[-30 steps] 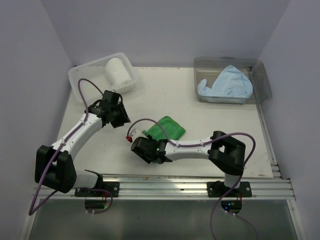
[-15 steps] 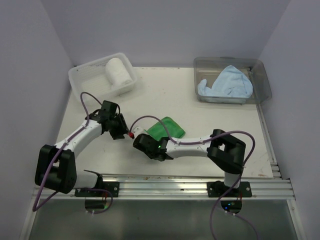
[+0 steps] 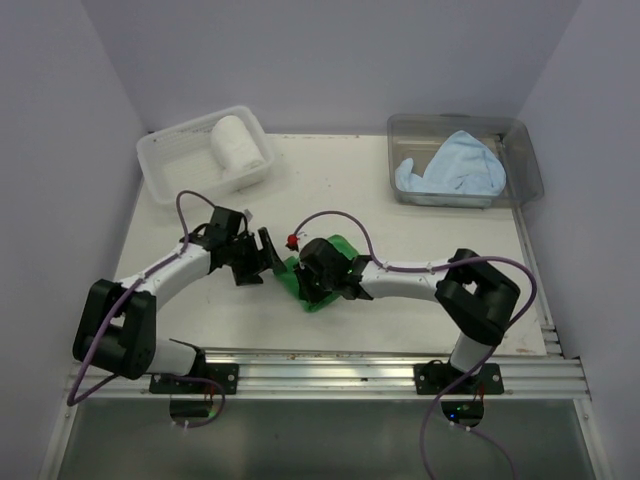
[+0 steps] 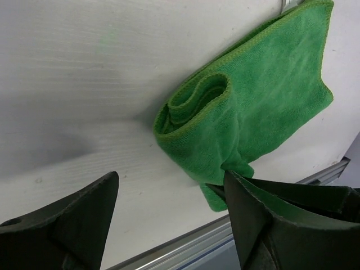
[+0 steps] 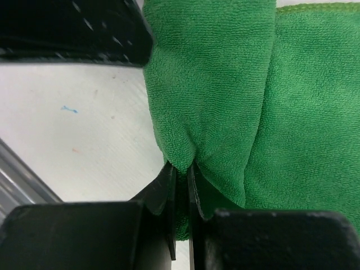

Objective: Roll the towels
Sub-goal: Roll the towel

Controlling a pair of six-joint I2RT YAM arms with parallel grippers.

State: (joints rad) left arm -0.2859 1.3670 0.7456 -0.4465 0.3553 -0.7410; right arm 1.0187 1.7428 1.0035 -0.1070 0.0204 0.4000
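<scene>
**A:** Where do the edges stand?

**B:** The green towel (image 3: 300, 284) lies closer to the near edge of the bench (image 3: 420, 250) than to the far one, a little left of the middle. One end is curled into a loose loop with the hemmed edge showing at its mouth. The rest spreads flat.

**A:** And the end effectors?

**B:** The right end effector (image 5: 180, 171) is clenched on the green towel, with a ridge of cloth pinched between its fingertips. The left end effector (image 3: 270, 254) is released, its jaws spread wide just beside the curled end. In the left wrist view one finger overlaps the towel's corner, but I cannot tell whether it touches.

**A:** Room to move?

**B:** Open bench runs from the towel to the right edge, and a broad strip separates it from the far edge. In the far left corner the white basket (image 3: 172, 160) holds the white towel (image 3: 238, 143), which is rolled. In the far right corner the clear tub (image 3: 527, 165) holds the light blue towel (image 3: 455, 170), which is crumpled. Both are well apart from the green one.

**A:** Surface and room?

**B:** The bench is off-white, matte and lightly scuffed. A metal rail (image 3: 350, 368) along the near edge carries both arm bases. Pale lilac walls (image 3: 330, 60) close in the left, far and right sides.
</scene>
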